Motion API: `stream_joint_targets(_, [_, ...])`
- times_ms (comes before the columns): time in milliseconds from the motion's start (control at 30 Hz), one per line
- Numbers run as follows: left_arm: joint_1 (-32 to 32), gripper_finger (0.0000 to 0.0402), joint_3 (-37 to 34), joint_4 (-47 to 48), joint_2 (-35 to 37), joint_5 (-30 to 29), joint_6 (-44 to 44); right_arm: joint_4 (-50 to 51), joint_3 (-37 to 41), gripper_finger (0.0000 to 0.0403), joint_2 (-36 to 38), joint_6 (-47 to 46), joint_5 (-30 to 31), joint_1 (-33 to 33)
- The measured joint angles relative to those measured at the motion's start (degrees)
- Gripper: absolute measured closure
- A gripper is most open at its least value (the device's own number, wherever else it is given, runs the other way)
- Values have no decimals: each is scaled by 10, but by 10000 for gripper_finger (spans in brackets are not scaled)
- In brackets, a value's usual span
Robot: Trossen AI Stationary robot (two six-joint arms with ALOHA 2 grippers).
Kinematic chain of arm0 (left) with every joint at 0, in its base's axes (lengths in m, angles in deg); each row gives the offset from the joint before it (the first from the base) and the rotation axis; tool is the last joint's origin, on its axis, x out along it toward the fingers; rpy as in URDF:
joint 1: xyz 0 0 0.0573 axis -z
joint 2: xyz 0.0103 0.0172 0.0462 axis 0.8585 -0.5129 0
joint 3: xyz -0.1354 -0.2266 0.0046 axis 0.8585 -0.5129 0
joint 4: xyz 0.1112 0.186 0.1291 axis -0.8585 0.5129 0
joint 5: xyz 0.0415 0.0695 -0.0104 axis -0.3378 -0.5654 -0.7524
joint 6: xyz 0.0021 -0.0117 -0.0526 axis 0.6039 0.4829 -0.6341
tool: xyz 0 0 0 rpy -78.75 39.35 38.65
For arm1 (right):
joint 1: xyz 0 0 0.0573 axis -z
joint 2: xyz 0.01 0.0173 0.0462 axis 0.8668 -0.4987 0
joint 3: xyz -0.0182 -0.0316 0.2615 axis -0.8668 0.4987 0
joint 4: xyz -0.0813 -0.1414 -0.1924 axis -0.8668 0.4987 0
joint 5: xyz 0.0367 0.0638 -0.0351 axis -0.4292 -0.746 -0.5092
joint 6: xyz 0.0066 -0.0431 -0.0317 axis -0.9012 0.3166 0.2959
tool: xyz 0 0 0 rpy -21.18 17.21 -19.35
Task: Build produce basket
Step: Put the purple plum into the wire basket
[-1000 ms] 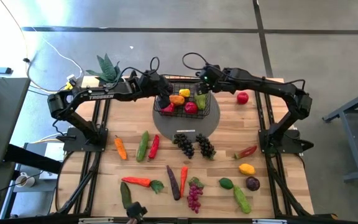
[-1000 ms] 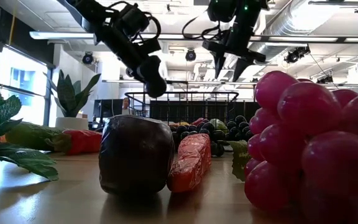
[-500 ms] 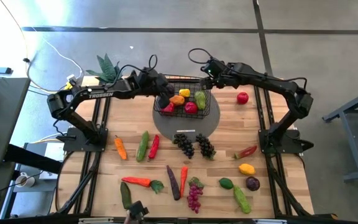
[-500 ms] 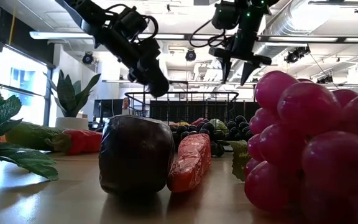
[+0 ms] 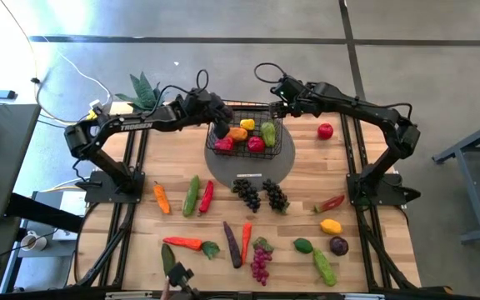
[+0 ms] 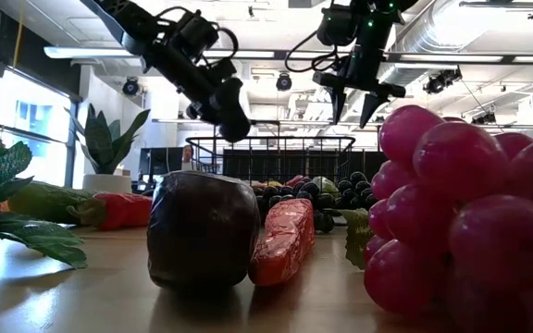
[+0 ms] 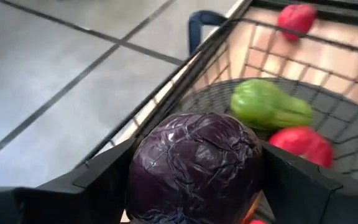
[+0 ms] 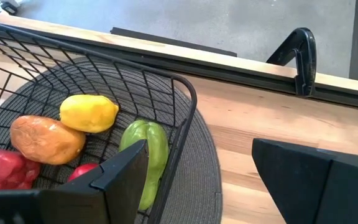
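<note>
Your left gripper (image 7: 194,180) hangs over the basket (image 5: 249,133) pinching a dark purple eggplant (image 7: 194,165); right gripper (image 8: 194,177), fingers spread, hangs over the rim.

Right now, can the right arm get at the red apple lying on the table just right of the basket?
Probably yes. The right gripper hangs open and empty over the basket rim, and the red apple lies alone on bare wood nearby.

Table (image 5: 307,179) is pale wood planks, matt. Basket (image 8: 166,118) is thin black wire on a woven grey mat (image 8: 207,168). The eggplant (image 7: 194,165) looks glossy and crinkly, probably plastic.
</note>
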Motion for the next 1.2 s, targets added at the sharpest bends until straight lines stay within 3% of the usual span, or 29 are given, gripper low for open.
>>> stream_joint_targets(667, [-8,101,0,15,-36,9,-69,-2,0,132,0,-6,0,0])
stream_joint_targets(1200, [-9,101,0,22,-36,-27,-59,-4,0,132,0,-6,0,0])
